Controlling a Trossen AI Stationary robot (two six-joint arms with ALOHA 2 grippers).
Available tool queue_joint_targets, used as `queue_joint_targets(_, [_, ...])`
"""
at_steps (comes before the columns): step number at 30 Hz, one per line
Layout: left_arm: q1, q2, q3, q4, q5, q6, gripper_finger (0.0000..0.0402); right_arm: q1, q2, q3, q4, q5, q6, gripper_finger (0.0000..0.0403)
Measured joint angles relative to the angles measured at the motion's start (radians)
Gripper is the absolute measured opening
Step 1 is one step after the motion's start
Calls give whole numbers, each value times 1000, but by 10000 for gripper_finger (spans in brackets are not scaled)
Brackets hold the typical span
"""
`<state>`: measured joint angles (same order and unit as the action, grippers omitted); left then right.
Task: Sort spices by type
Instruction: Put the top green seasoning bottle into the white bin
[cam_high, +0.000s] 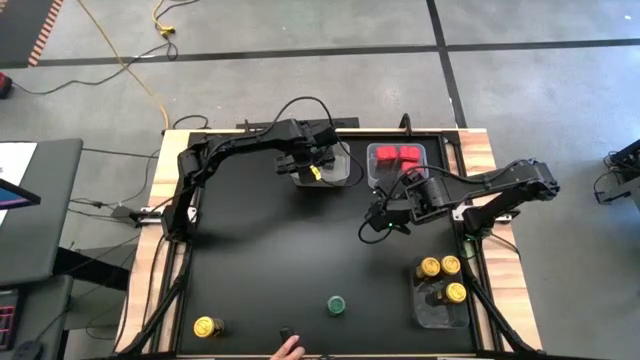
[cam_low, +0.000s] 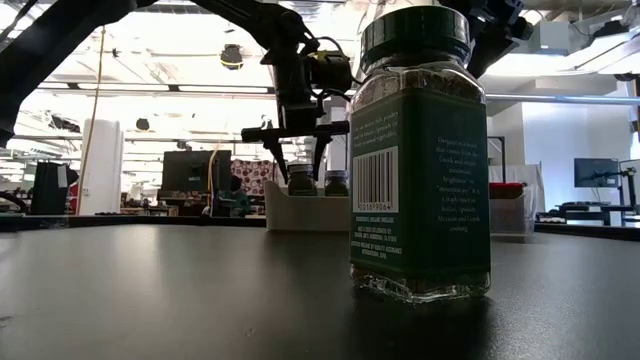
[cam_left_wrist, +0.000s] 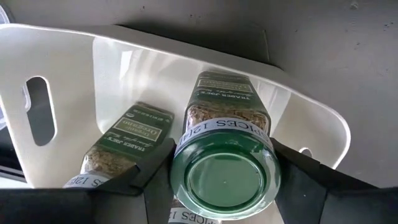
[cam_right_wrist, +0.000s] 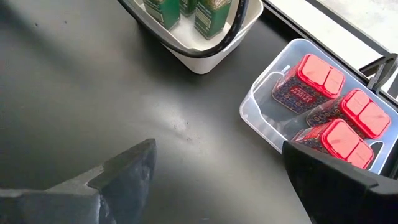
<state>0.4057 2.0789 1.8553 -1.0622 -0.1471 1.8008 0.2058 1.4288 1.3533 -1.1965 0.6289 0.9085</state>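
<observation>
Green glass dominates the near edge of the table: one green-lidded spice jar (cam_high: 337, 305) stands alone there, filling the low view, with a loose yellow-lidded round jar (cam_high: 207, 326) off towards the left corner. Both are judged still to be sorted. At that same edge a person's hand (cam_high: 289, 349) pokes in, cut off by the frame.

Near the right corner, a clear plastic bin (cam_high: 441, 315) holds three yellow-lidded jars (cam_high: 441, 278), though one may sit just on its far rim; the overhead view is too coarse to settle it.

Mid-table, the right gripper (cam_high: 375, 226) hovers over bare black tabletop (cam_high: 270, 260), its jaws wide apart and holding nothing.

Farther back, the left gripper (cam_left_wrist: 217, 177) is above a white plastic bin (cam_left_wrist: 74, 81), its jaws closed on a green-lidded jar with a dark green label (cam_left_wrist: 225, 165), held lid towards the wrist camera and partly inside the bin. At least one more green-labelled jar (cam_left_wrist: 121, 149) already lies or stands in there; the holding fingers hide the rest of the bin floor.

At the far edge, another clear plastic bin (cam_right_wrist: 261, 106) contains three red-lidded boxy containers (cam_right_wrist: 336, 112), seemingly complete.

Sorting looks well advanced: reds done, greens and yellows each missing a straggler.
</observation>
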Motion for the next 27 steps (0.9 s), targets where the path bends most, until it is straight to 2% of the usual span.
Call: queue_joint_targets(27, [0, 0, 0, 6, 7, -11, 218, 0, 0, 0, 5, 0, 0, 375])
